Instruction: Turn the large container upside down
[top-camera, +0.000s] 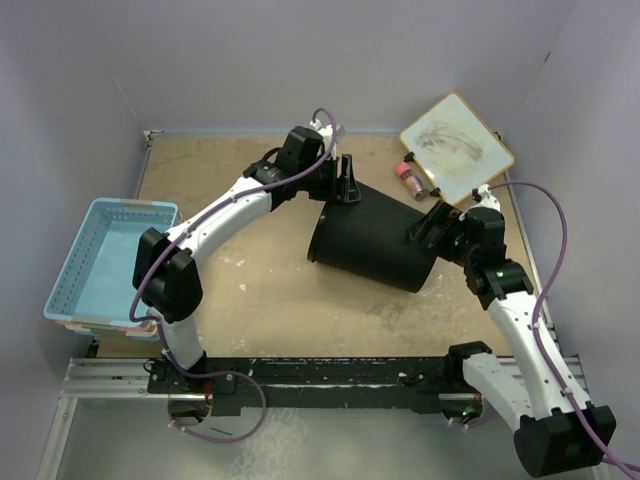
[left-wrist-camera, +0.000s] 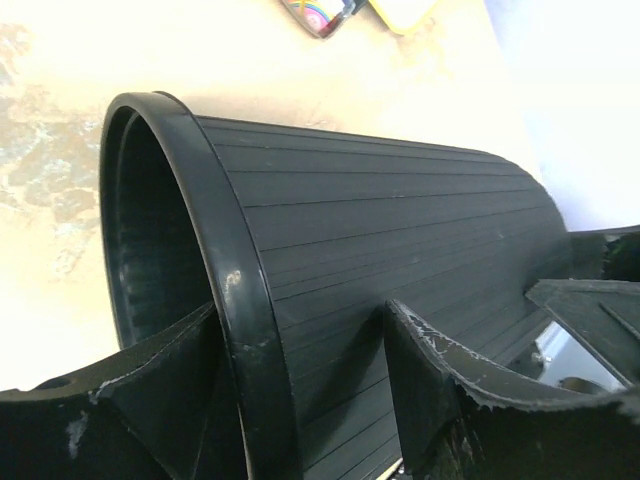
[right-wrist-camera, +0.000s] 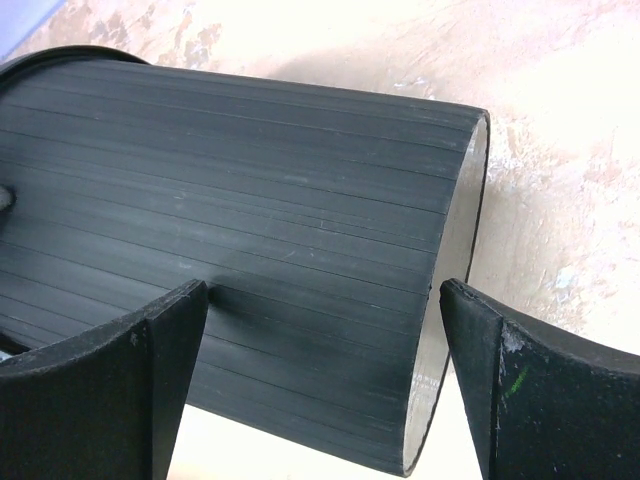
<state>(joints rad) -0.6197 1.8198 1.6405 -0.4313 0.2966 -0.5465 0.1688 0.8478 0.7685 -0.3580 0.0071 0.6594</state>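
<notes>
The large container (top-camera: 370, 245) is a ribbed matte-black bin lying on its side mid-table, open mouth to the left and base to the right. My left gripper (top-camera: 345, 188) is at the top of the mouth. In the left wrist view the left gripper (left-wrist-camera: 298, 315) is open and straddles the container's (left-wrist-camera: 400, 230) rim, one finger inside and one outside with a gap. My right gripper (top-camera: 432, 225) is at the base end. In the right wrist view the right gripper (right-wrist-camera: 325, 290) is open across the container's (right-wrist-camera: 250, 200) bottom edge, one finger on the side wall and one past the base.
A blue perforated basket (top-camera: 110, 255) sits stacked on a pink one at the left edge. A yellow-framed whiteboard (top-camera: 457, 147) and a small pink jar (top-camera: 410, 173) lie at the back right. Purple walls enclose the table.
</notes>
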